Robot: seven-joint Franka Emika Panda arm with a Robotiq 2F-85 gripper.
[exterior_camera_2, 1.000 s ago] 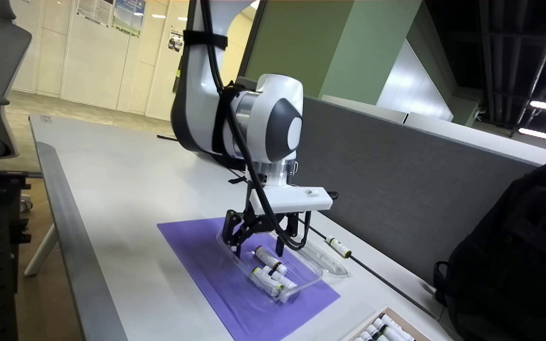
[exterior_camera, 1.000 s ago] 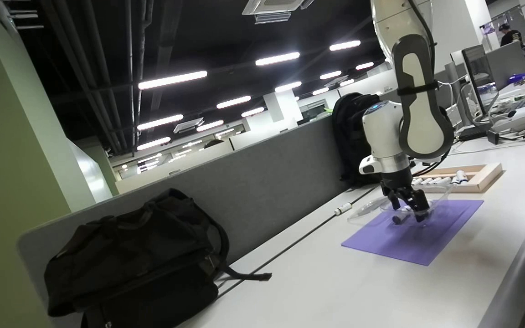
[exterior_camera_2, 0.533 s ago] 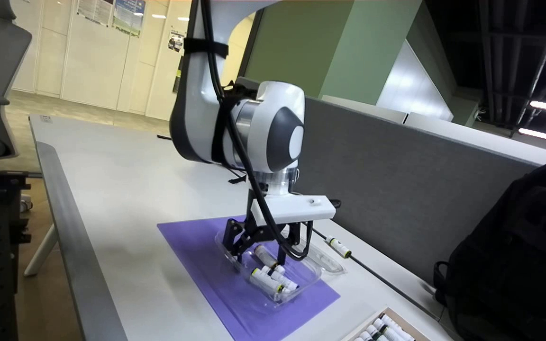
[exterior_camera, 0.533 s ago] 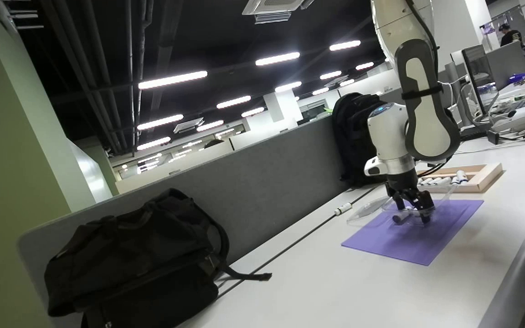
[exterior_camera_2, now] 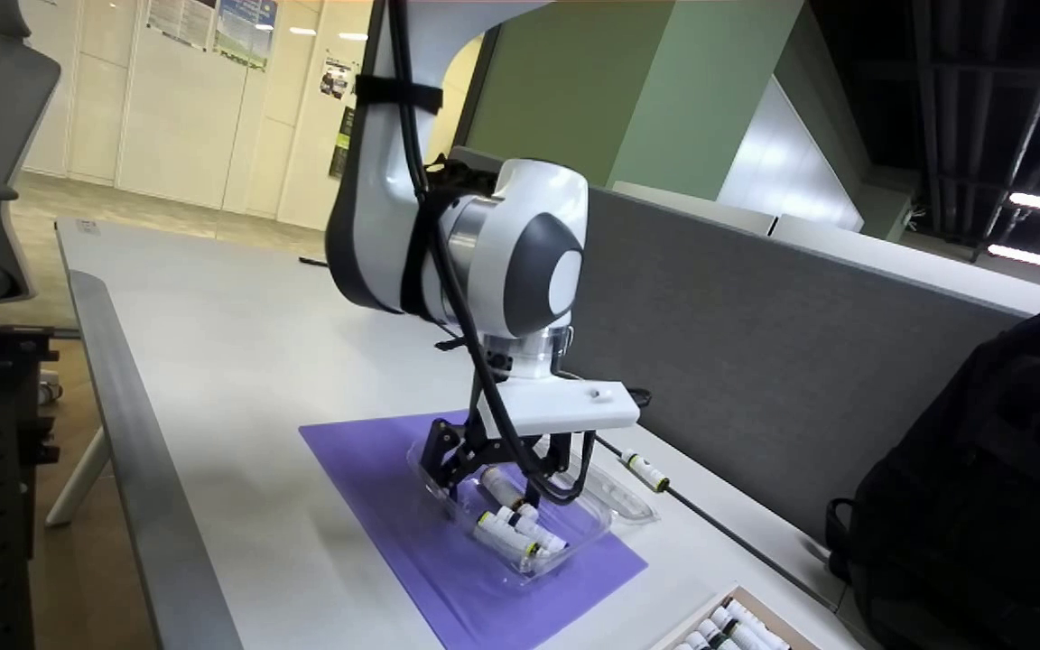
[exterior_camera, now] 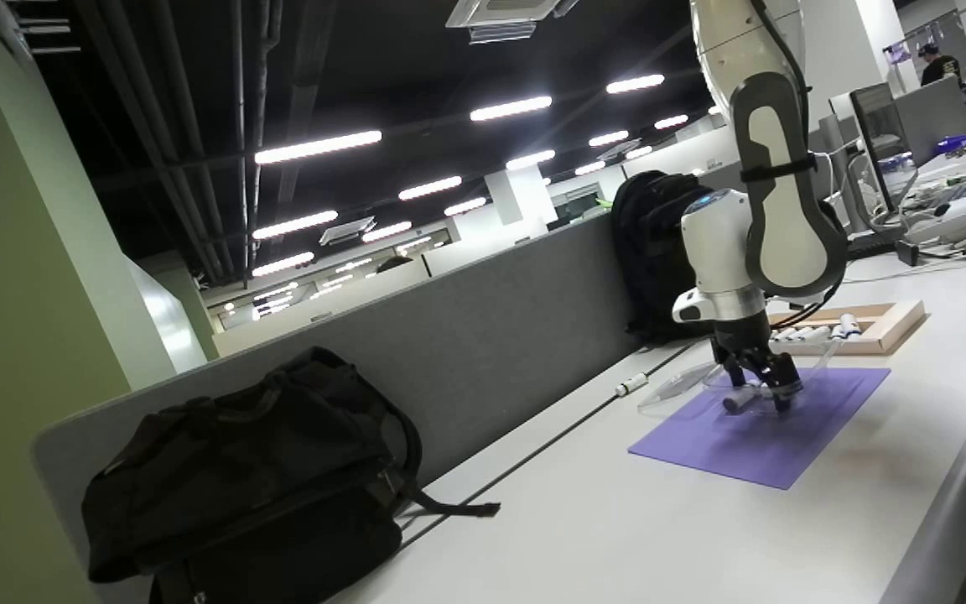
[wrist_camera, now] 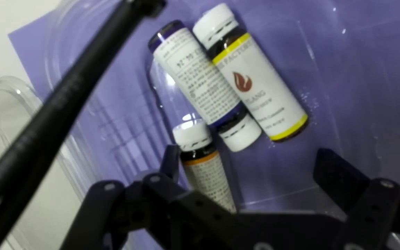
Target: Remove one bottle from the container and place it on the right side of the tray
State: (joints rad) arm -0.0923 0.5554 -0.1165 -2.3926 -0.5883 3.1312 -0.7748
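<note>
The container is a clear plastic box (exterior_camera_2: 594,534) on a purple mat, with 3 white-labelled bottles lying in it. My gripper (wrist_camera: 252,170) is open, its fingertips low inside the container; the gripper also shows in both exterior views (exterior_camera: 760,393) (exterior_camera_2: 493,495). An orange-banded bottle (wrist_camera: 208,177) lies between the fingers, close beside the left finger in the wrist view; its lower end is hidden by the gripper. A blue-banded bottle (wrist_camera: 200,76) and a yellow-banded bottle (wrist_camera: 260,86) lie side by side beyond the fingertips. The light wooden tray (exterior_camera: 877,344) holds several bottles and is cut off in an exterior view (exterior_camera_2: 699,618).
The purple mat (exterior_camera: 701,449) lies under the container. A clear lid (exterior_camera_2: 619,501) lies beside it. A loose bottle (exterior_camera_2: 645,471) lies on the table by the cable slot. A grey partition (exterior_camera: 483,352) runs along the table, with a black backpack (exterior_camera: 265,478) against it.
My gripper has moved down slightly inside the container over the last second, fingers still open. The bottle between the fingers has shifted slightly in the exterior views.
</note>
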